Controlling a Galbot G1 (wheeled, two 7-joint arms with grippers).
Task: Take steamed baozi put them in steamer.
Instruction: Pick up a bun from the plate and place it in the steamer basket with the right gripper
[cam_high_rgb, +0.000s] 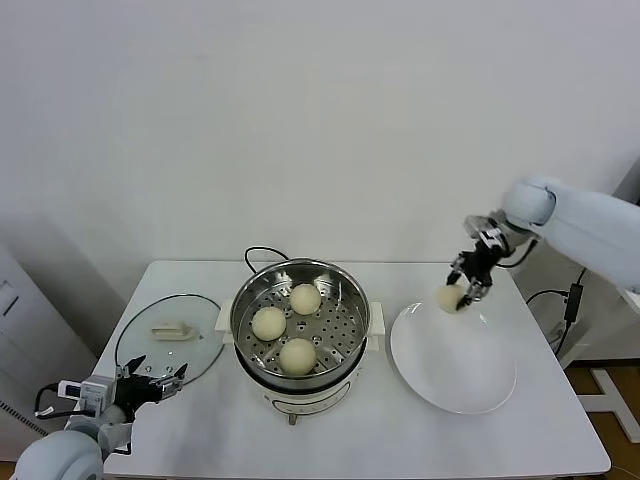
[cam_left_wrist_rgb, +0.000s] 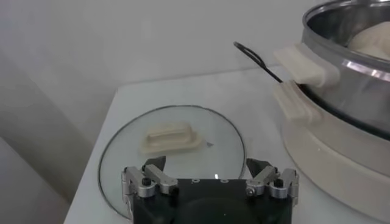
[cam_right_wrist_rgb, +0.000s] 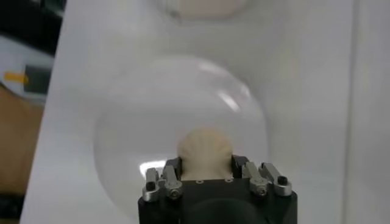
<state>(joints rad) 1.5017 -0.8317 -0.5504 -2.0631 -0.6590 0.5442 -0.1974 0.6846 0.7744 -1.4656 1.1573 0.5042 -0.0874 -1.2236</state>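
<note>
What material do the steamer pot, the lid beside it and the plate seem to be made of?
Steamer: polished steel by its look, with mirror-like walls and a perforated tray.
Lid: clear glass, since the table shows through it; its cream handle is probably plastic.
Plate: glossy white, ceramic or melamine; I cannot tell which.

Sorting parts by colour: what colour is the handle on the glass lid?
Cream, on the glass lid's handle; clearest in the left wrist view.
</note>
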